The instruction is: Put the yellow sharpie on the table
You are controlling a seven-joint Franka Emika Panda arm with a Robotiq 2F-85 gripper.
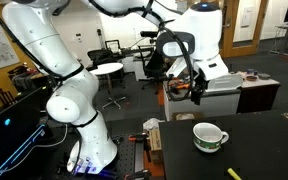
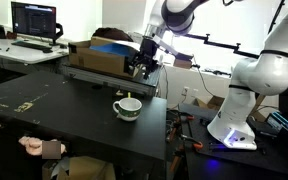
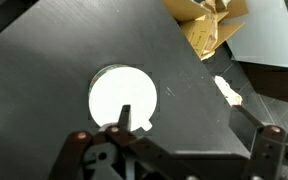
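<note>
The yellow sharpie [image 1: 233,174] lies flat on the dark table [image 1: 264,140], near its front edge, a little beside the white-and-green mug [image 1: 210,137]. In the wrist view the mug shows as a white disc [image 3: 122,95]. My gripper [image 3: 182,113] is open and empty. It hangs well above the table behind the mug in both exterior views [image 1: 189,85] [image 2: 142,65]. I can make out the sharpie in the exterior view with the mug [image 2: 127,108] at the table's [image 2: 74,115] middle.
An open cardboard box [image 3: 209,25] [image 2: 99,55] stands at the table's far edge, close under the gripper. A desk with a monitor [image 2: 34,20] stands behind. Office chairs and a round table [image 1: 109,68] fill the room beyond. The robot base [image 1: 84,130] stands beside the table.
</note>
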